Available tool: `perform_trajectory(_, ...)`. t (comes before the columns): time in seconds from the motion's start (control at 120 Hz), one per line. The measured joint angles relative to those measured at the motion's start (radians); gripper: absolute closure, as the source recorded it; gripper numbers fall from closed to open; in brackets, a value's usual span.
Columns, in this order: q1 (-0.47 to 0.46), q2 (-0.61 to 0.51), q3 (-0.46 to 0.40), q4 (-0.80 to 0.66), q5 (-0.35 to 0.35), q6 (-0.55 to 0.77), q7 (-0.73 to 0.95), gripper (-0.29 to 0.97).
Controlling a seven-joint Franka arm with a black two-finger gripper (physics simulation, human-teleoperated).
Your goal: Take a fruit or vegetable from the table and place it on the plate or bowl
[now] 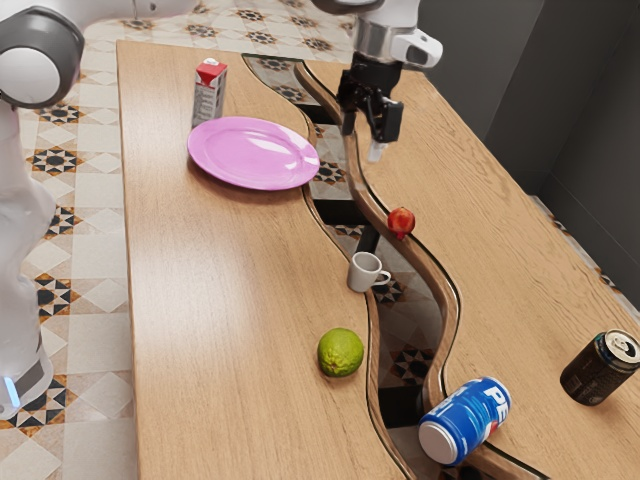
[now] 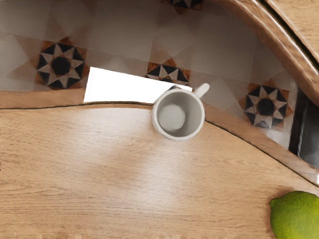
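exterior view: black two-finger gripper [image 1: 368, 135] spread and empty, upper centre. round green lime [image 1: 341, 352] lies on the table, lower centre; flat pink plate [image 1: 253, 152], upper left, is bare. you have both pick and placement left.

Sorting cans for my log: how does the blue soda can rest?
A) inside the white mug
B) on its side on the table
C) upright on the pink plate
B: the blue soda can lies on its side, its silver end facing the camera.
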Motion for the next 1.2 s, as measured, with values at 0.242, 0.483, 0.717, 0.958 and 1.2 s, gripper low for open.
perform_trajectory(0.242,0.038,0.090,0.021,0.077,-0.006,-0.058,-0.259,0.00)
perform_trajectory(0.483,0.144,0.233,0.006,0.077,-0.009,0.045,-0.333,0.00)
perform_trajectory(0.717,0.250,0.327,-0.001,0.121,-0.014,0.113,-0.357,0.00)
perform_trajectory(0.958,0.289,0.419,-0.077,0.094,-0.065,0.343,-0.366,0.00)
perform_trajectory(1.2,0.332,0.454,-0.075,0.074,-0.115,0.463,-0.363,0.00)
